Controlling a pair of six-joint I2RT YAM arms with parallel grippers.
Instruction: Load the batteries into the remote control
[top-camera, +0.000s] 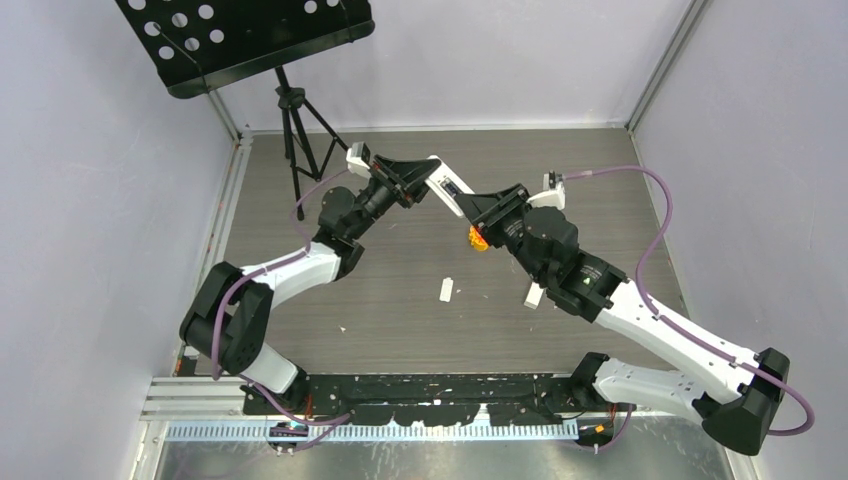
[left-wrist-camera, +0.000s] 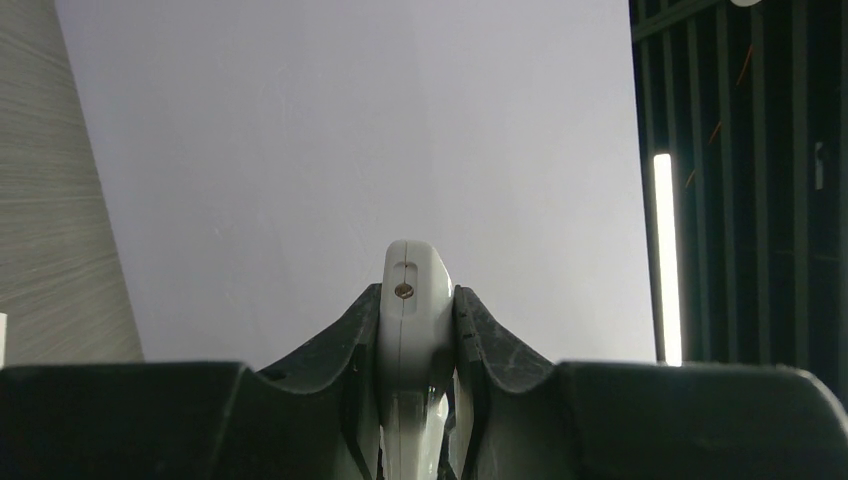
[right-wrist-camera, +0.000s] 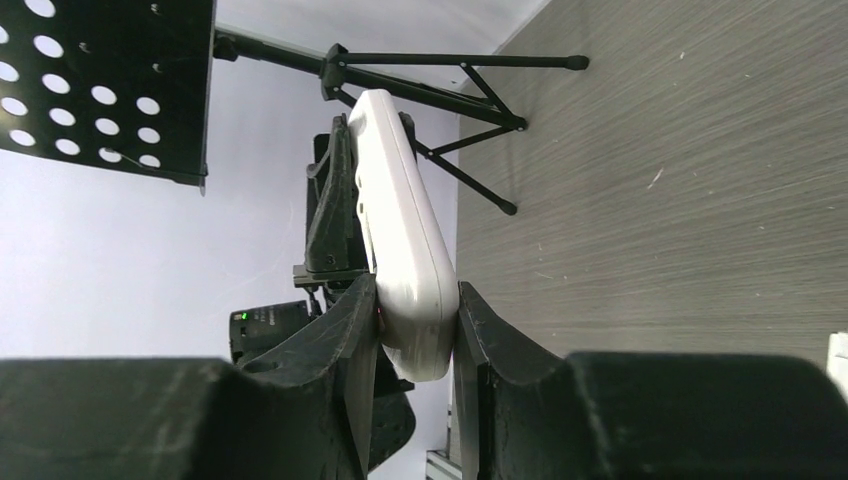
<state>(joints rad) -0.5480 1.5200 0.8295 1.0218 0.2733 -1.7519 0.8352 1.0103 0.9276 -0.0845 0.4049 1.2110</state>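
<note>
The white remote control (top-camera: 447, 190) hangs in the air above the middle back of the table, held from both ends. My left gripper (top-camera: 422, 183) is shut on its left end; in the left wrist view that rounded end (left-wrist-camera: 408, 300) stands between my fingers (left-wrist-camera: 415, 300). My right gripper (top-camera: 472, 207) is shut on the other end; in the right wrist view the remote (right-wrist-camera: 400, 230) runs up from my jaws (right-wrist-camera: 415, 330) to the left gripper beyond. A dark slot (top-camera: 452, 187) shows on the remote's upper face. No batteries show in any view.
An orange-yellow toy (top-camera: 478, 238) lies under the right gripper. A small white piece (top-camera: 446, 289) lies mid-table, and another white piece (top-camera: 533, 296) sits by the right arm. A black music stand (top-camera: 250, 40) on a tripod (top-camera: 300, 130) stands at the back left.
</note>
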